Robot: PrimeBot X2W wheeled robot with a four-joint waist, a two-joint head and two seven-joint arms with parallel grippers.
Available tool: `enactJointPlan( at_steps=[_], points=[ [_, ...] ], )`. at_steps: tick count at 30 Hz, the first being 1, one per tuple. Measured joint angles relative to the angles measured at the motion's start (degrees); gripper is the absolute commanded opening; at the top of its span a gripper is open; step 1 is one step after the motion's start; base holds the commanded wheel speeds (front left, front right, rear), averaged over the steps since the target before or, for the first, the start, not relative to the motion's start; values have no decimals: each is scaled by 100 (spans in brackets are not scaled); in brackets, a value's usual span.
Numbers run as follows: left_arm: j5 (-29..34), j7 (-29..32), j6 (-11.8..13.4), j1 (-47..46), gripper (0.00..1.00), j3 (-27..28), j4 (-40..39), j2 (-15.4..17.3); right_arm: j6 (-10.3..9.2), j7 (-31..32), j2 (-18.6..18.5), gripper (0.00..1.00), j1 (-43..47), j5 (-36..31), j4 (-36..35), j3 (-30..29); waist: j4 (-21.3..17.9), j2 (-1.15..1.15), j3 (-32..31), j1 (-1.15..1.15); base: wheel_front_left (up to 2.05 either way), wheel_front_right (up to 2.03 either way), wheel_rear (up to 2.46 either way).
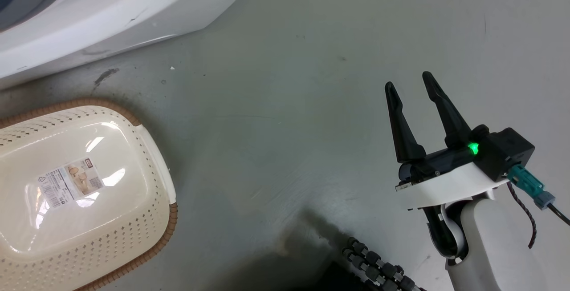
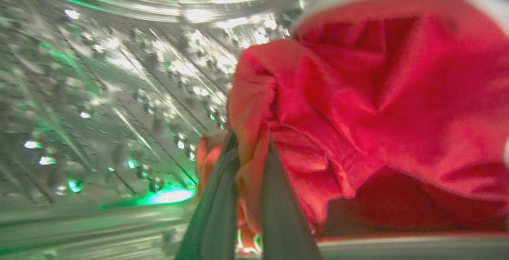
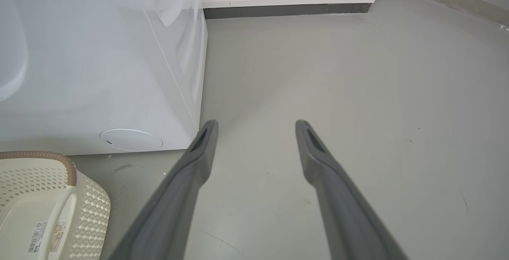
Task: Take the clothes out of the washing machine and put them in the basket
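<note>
In the left wrist view my left gripper (image 2: 249,142) is inside the perforated steel drum of the washing machine (image 2: 119,93), shut on a fold of the red clothes (image 2: 377,105), which bulk up to the right of the fingers. The white washing machine (image 1: 89,10) fills the head view's upper left and stands at left in the right wrist view (image 3: 99,73). The cream basket (image 1: 151,157) with a brown rim sits on the floor at lower left, holding nothing but a label; its corner also shows in the right wrist view (image 3: 87,200). My right gripper (image 1: 412,82) hangs open over bare floor, right of the basket (image 3: 256,127).
Grey floor (image 1: 285,104) stretches between the basket and my right arm. A black ribbed cable (image 1: 378,268) lies at the bottom edge. In the right wrist view a white wall with a dark skirting (image 3: 286,9) closes the far side.
</note>
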Motion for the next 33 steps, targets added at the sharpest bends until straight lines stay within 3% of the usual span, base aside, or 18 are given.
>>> enactJointPlan(
  at_steps=[5, 12, 15, 21, 33],
  points=[
    [-13, -708, 193, 98, 0, 77, -5, -10, 0, 1, 0, 100, -8, -8, 1, -47, 4, 0, -86, 0, 0, 0, 0],
    [-292, -2179, 343, 327, 0, 156, 486, -390, 0, 1, 2, 100, 1, -97, 36, -134, 109, 0, -437, 0, 0, 0, 0],
    [-393, -2528, 391, 459, 0, 192, 659, -520, 0, 1, 2, 100, 23, -135, 38, -188, 141, 0, -578, 0, 0, 0, 0],
    [-722, -3640, 436, 1059, 0, 289, 1185, -938, 0, 0, 4, 100, 240, -281, 135, -346, 279, 0, -1163, 0, 0, 0, 0],
    [-1144, -4874, 330, 2012, 0, 397, 1756, -1422, 0, 1, 4, 100, 698, -485, 320, -673, 517, 0, -2214, -1, 0, 0, 0]
  ],
)
